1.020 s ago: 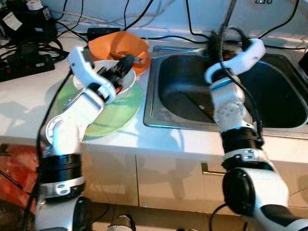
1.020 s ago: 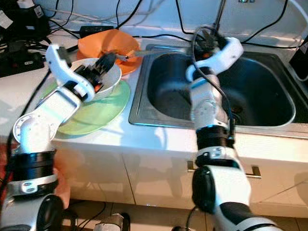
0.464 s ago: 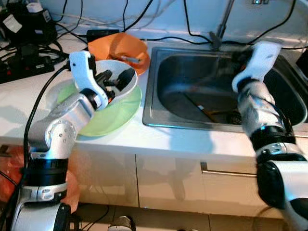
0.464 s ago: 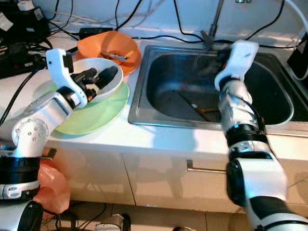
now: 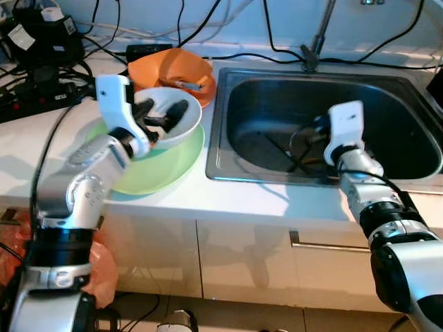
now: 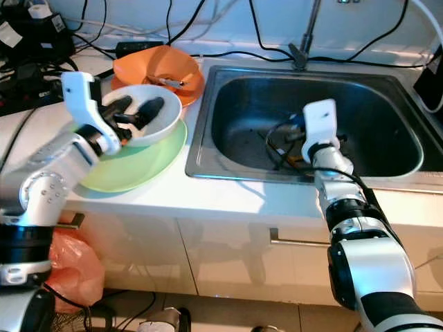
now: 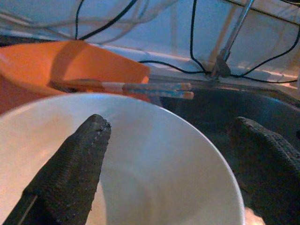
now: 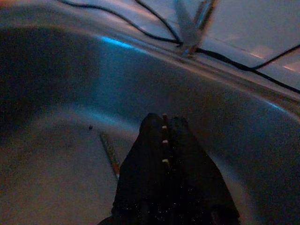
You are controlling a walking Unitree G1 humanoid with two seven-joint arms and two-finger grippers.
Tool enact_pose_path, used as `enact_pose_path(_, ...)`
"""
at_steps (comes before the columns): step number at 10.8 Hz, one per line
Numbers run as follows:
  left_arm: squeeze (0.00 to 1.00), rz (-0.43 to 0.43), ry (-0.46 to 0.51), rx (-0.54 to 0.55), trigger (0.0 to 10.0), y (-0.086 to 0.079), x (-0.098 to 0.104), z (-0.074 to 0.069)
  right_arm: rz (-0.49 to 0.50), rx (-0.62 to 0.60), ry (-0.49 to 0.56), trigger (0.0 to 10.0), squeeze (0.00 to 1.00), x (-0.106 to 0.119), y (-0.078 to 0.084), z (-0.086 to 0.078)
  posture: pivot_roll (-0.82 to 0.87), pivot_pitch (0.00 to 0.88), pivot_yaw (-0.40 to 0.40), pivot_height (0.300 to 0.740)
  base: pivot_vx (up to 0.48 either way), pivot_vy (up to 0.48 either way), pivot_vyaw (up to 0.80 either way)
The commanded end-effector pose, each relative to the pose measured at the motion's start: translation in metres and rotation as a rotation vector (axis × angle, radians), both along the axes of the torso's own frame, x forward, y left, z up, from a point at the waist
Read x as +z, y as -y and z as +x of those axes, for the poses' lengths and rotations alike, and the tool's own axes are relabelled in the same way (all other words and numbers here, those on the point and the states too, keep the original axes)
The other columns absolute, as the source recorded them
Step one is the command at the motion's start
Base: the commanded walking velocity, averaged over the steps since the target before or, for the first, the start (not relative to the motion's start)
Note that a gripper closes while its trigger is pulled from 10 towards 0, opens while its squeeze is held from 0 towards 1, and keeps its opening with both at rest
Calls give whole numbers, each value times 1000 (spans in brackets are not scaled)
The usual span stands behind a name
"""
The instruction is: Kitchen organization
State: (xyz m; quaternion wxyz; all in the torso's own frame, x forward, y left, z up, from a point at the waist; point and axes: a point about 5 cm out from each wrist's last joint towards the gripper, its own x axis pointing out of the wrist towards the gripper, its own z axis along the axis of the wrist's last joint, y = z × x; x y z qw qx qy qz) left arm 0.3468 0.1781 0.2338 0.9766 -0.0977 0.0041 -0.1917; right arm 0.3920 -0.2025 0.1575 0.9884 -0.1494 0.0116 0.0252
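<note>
A white bowl (image 5: 181,128) rests on a green plate (image 5: 156,166) on the counter, left of the sink (image 5: 228,145). My left gripper (image 5: 160,114) hovers open over the bowl. In the left wrist view one finger (image 7: 70,173) is inside the bowl and the other (image 7: 269,168) is beyond its rim. Behind stands an orange bowl (image 5: 169,66) with chopsticks (image 7: 140,87) lying across it. My right gripper (image 8: 164,122) is shut and empty, low inside the sink. A single chopstick (image 8: 110,153) lies on the sink floor just ahead of it.
The faucet (image 5: 315,38) rises behind the sink, with black cables draped along the back wall. Power strips and plugs (image 5: 34,76) crowd the counter's far left. An orange bag (image 6: 69,270) sits on the floor beside the cabinet.
My right arm has swung down from the faucet side into the sink, nearer the front wall. My left gripper has turned but stayed at the white bowl.
</note>
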Motion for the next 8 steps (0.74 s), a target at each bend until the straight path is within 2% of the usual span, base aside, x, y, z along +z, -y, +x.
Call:
enact_pose_path(1, 745, 13, 21, 16, 10000, -5, 6, 3, -52, 21, -41, 10000, 0, -9, -1, -3, 168, 63, 42, 740, 0, 0, 0)
enact_pose_path(3, 737, 34, 27, 20, 10000, -7, 7, 3, -81, 53, -67, 10000, 0, -16, -5, -4, 165, 67, 43, 740, 0, 0, 0)
enact_pose_path(4, 741, 44, 35, 14, 10000, -5, 9, 4, -80, 54, -59, 10000, 1000, -16, -6, -5, 164, 68, 44, 740, 0, 0, 0)
enact_pose_path(6, 733, 76, 41, 17, 10000, -6, 17, 6, -87, 55, -43, 10000, 1000, -12, -7, -3, 164, 70, 46, 740, 0, 0, 0)
enact_pose_path(8, 745, 126, 111, 37, 10000, -9, 37, 7, -85, 46, -25, 10000, 1000, -10, -7, -3, 167, 70, 45, 740, 0, 0, 0)
